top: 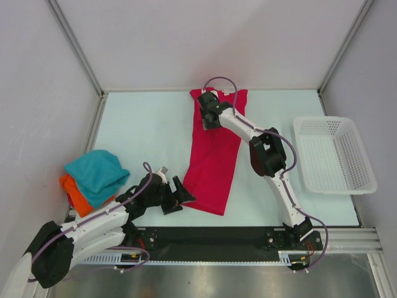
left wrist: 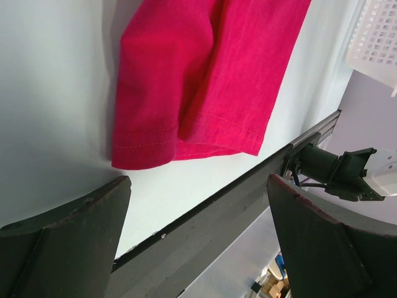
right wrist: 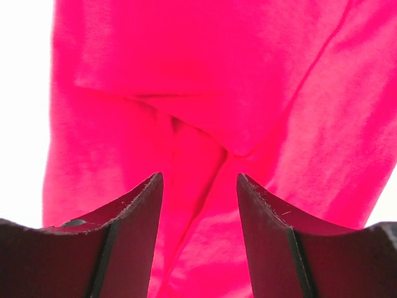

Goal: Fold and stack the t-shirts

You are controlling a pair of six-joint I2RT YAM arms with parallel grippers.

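Teal cloth sits far to the left: a blue-green shirt (top: 96, 172) lies bunched up on top of an orange shirt (top: 75, 194), near the left edge of the pale counter (top: 142, 130). Just to the right of that pile is the left hand (top: 181, 197), low by the near edge of the counter. Its two fingers (left wrist: 74, 236) are spread wide and hold nothing. It is just beside the near left corner of the pink shirt (top: 214, 152); I cannot tell if it touches. The pink shirt lies in the middle of the counter, folded into a long strip that runs from the far side to the near side. The right hand (top: 209, 117) is over the far end of the pink shirt. Its fingers are spread apart too, and pink cloth shows in the gap between them. A white basket (top: 335, 155) sits on the right, well apart from the shirts.
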